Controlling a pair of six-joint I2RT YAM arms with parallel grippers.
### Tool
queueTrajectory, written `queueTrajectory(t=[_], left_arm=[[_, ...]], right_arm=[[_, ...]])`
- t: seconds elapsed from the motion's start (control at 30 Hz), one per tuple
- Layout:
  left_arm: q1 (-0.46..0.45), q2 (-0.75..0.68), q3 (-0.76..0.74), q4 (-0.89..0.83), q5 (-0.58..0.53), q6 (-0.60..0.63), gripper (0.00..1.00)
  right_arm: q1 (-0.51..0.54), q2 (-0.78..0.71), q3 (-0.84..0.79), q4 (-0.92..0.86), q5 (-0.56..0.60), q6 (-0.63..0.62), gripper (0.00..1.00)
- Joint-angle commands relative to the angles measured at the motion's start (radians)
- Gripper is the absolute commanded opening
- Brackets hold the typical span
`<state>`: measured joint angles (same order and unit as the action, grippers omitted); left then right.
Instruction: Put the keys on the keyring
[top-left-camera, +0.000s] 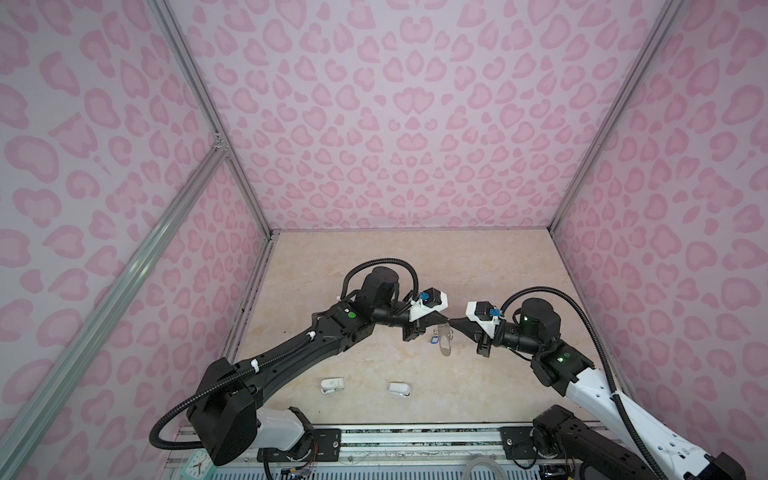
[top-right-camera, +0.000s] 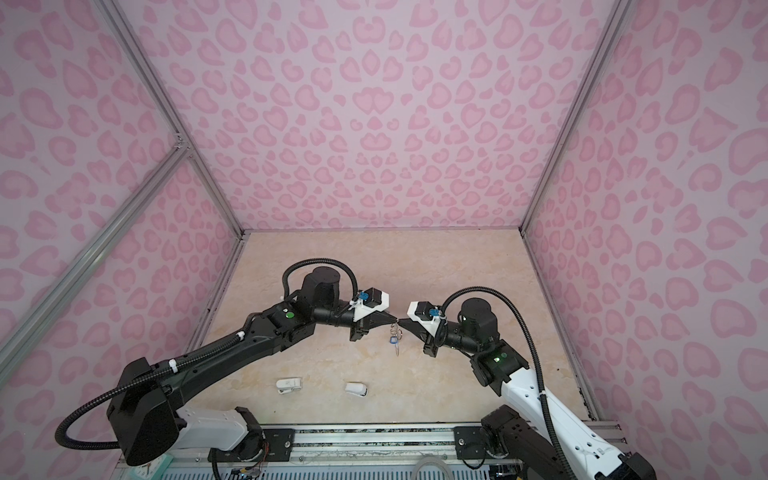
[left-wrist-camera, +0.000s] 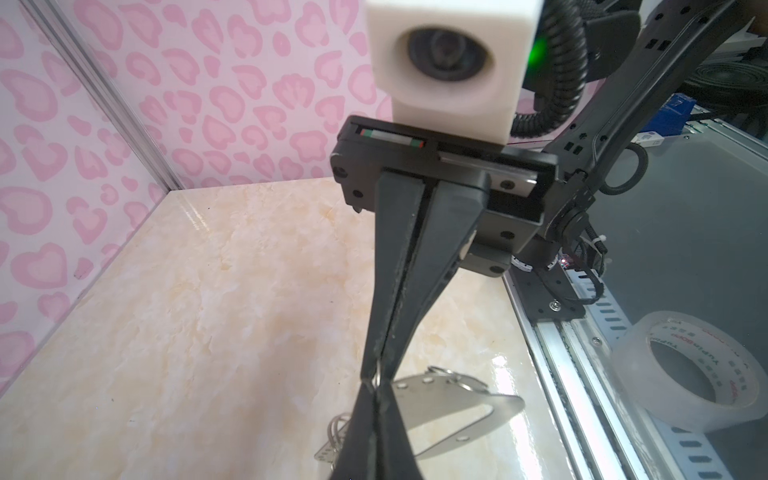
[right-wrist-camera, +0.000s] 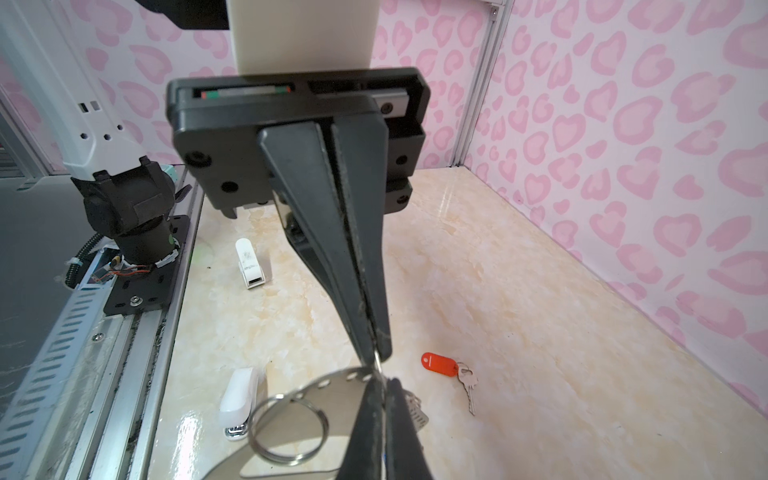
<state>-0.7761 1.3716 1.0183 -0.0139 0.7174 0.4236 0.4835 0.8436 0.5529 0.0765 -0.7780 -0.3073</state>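
One keyring (top-left-camera: 444, 343), two keys, two white objects (top-left-camera: 332, 384) (top-left-camera: 400, 388). The keyring is a flat grey plate with a slot, a row of holes and wire rings. It hangs under the meeting tips of the left gripper (left-wrist-camera: 373, 390) and right gripper (right-wrist-camera: 382, 382), both pinched tight on one of its wire rings. The blue key (top-left-camera: 433, 340) dangles beside it. The red key (right-wrist-camera: 451, 374) lies apart on the counter (top-left-camera: 332, 270).

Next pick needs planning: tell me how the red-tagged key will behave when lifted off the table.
The red-tagged key looks small and thin, so probably light. Tag and key join through a small ring, so whichever part is gripped, the other likely dangles. It lies flat on the glossy table, so it may slide when nudged rather than roll.
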Motion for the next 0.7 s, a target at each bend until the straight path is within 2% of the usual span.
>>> queueTrajectory(t=[0.0, 0.07, 0.2, 0.23, 0.3, 0.33, 0.53, 0.67], left_arm=[[-0.004, 0.006, 0.023, 0.015, -0.031, -0.006, 0.13], [0.000, 0.002, 0.027, 0.001, -0.121, -0.018, 0.26], [0.053, -0.014, 0.018, -0.002, -0.260, -0.075, 0.35], [0.067, -0.014, 0.017, 0.000, -0.309, -0.102, 0.42], [0.087, -0.002, 0.033, -0.006, -0.539, -0.209, 0.50], [0.108, 0.007, 0.058, -0.044, -0.589, -0.235, 0.52], [0.222, 0.056, 0.086, -0.152, -0.620, -0.360, 0.51], [0.235, 0.142, 0.107, -0.226, -0.614, -0.403, 0.51]], right_arm=[[0.000, -0.003, 0.004, -0.010, 0.002, -0.026, 0.00], [-0.005, -0.009, 0.004, -0.022, 0.003, -0.040, 0.00], [-0.017, -0.009, 0.017, -0.100, 0.008, -0.111, 0.00], [-0.019, -0.008, 0.025, -0.122, 0.011, -0.129, 0.00], [-0.027, -0.008, 0.032, -0.160, 0.019, -0.161, 0.00], [-0.032, -0.008, 0.035, -0.173, 0.017, -0.175, 0.00], [-0.067, -0.019, 0.028, -0.195, 0.012, -0.211, 0.00], [-0.090, -0.024, 0.025, -0.189, -0.008, -0.213, 0.00]])
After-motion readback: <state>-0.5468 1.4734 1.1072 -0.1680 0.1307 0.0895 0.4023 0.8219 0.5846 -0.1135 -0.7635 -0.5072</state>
